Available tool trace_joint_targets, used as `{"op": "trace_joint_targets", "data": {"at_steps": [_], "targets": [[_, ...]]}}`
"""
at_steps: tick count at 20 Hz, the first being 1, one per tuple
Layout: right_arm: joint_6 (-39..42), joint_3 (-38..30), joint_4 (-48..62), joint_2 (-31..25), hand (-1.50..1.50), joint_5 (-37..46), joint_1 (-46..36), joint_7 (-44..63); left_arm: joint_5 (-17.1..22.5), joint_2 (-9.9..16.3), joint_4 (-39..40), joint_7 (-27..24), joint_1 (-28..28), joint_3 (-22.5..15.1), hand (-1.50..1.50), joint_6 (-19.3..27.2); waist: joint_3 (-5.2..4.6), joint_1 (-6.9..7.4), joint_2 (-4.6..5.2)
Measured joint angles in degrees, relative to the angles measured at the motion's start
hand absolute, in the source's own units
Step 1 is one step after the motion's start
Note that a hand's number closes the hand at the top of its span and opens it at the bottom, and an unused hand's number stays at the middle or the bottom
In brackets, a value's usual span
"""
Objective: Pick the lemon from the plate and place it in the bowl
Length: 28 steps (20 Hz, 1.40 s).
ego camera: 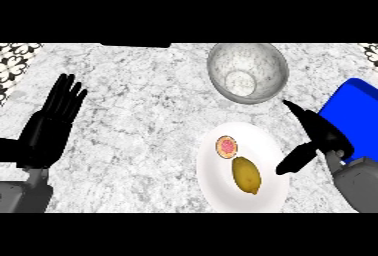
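A yellow lemon (246,175) lies on the white plate (269,192) at the lower right, next to a small round slice with a pink centre (227,145). Beyond the plate stands a grey speckled bowl (246,70) with nothing in it. My right hand (316,139) hovers just right of the plate, open, fingers stretched toward the bowl and thumb pointing down at the plate's right rim; it touches nothing. My left hand (50,123) rests open at the left edge, fingers up.
A blue box (357,112) sits at the right edge, close behind my right hand. A dark object (135,44) shows at the counter's far edge. Patterned tiles (15,60) mark the counter's far-left corner.
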Motion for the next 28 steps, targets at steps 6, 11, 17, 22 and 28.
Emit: {"op": "trace_joint_targets", "data": {"at_steps": [6, 11, 17, 22, 28], "targets": [[16.02, 1.53, -0.12, 2.03, -1.50, -12.03, -10.31, 14.42, -0.24, -0.56, 1.26, -0.35, -0.56, 0.35, 0.00, -0.43, 0.14, -0.66, -0.15], [16.54, 2.53, 0.58, 5.43, -1.50, -16.46, -15.15, 19.59, -0.65, -0.63, 0.83, 0.24, 0.04, 1.50, 0.00, -0.20, 0.26, -1.62, -0.36], [15.42, 3.61, -0.01, 8.29, -1.50, -17.70, -15.37, 21.99, -0.81, -0.88, 0.04, 0.33, 1.58, 2.86, 0.00, -1.37, 0.33, -2.27, -0.44], [14.17, 5.09, -2.82, 8.63, -1.50, -16.24, -11.85, 22.23, -1.29, -1.18, 0.21, 0.02, 2.34, 4.07, 0.00, -2.26, 0.35, -2.62, -0.45], [11.85, 6.81, -6.26, 9.12, -1.50, -8.30, -7.76, 20.69, -2.32, -2.15, -1.59, 1.96, 2.48, 4.42, 0.00, -1.75, 0.37, -2.66, -0.46]]}}
